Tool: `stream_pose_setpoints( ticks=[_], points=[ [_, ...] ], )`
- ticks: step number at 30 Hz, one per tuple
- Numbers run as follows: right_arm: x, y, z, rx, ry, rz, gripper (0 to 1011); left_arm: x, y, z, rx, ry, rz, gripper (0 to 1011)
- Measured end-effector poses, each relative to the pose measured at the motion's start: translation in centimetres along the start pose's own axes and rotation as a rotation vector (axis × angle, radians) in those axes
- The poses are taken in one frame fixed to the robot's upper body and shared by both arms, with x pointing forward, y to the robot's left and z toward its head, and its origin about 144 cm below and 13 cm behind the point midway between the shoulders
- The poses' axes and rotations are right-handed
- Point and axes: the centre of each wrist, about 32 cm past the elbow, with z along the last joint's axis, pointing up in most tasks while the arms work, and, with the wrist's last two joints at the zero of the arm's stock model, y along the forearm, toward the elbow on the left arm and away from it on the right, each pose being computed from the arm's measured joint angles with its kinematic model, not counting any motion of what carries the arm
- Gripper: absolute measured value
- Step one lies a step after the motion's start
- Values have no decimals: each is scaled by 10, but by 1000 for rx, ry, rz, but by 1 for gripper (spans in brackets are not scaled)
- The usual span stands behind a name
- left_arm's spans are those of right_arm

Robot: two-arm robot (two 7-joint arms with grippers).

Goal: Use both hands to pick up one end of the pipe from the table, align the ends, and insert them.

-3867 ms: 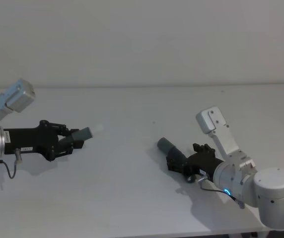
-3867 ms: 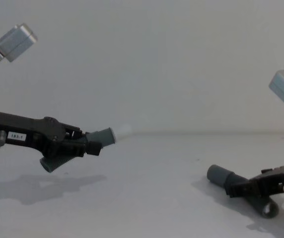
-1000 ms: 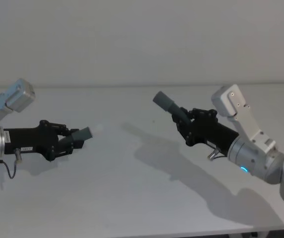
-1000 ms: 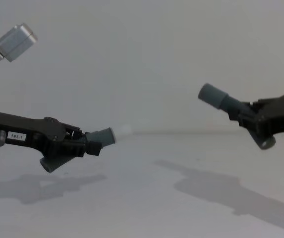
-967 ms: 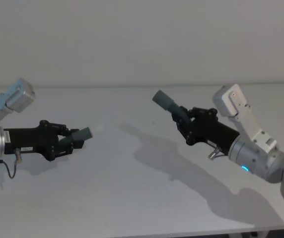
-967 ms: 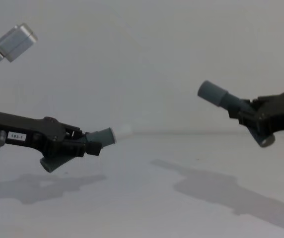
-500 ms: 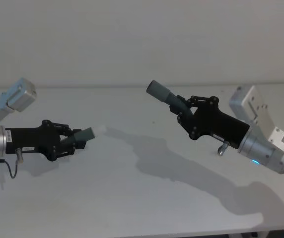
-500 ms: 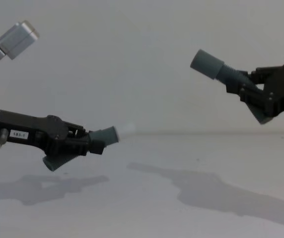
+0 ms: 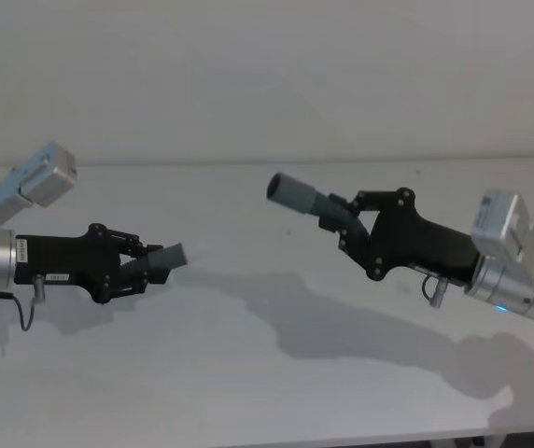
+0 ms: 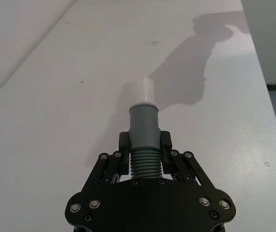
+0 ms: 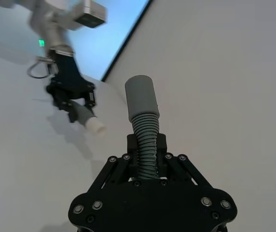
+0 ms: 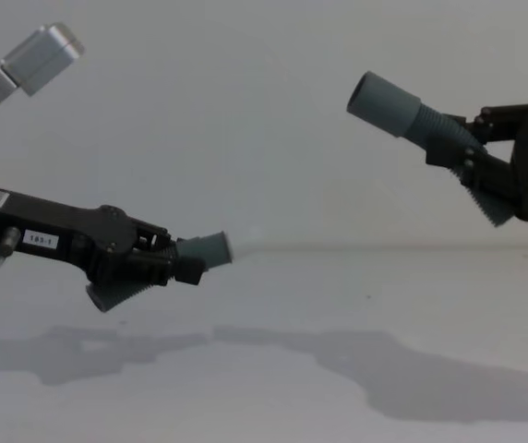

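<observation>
Both pipe pieces are held in the air above the white table (image 9: 248, 383). My left gripper (image 9: 143, 263) is shut on the ribbed middle of the slimmer pipe piece (image 9: 168, 255), whose end points right, with a pale tip (image 10: 142, 92) beyond the grey cuff. My right gripper (image 9: 349, 228), higher up, is shut on the thicker piece (image 9: 306, 201); its wide cuff (image 12: 386, 103) points left and slightly up. A wide gap separates the two ends, the thicker one higher. The right wrist view shows the thicker piece (image 11: 142, 104) and, farther off, the left gripper (image 11: 74, 103).
A plain pale wall stands behind the table. The arms' shadows (image 9: 342, 327) fall across the tabletop between and below the grippers. A grey link of the left arm (image 9: 45, 176) rises at the far left.
My right gripper has lifted the thicker piece off the table and carried it up and to the left. The left gripper has edged right with its piece.
</observation>
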Motion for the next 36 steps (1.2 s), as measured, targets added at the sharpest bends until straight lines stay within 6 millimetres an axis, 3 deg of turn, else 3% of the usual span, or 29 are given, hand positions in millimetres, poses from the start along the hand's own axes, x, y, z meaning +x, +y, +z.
stream_pose_setpoints(
  ticks=[17,36],
  points=[
    [-3,-7,-12,39,-54,118,182,2,1,9,34,-11,-59,329],
    [-8,0,-13,-40,-90,169,184,-1,-1,6,41,13,-82,329]
  ],
)
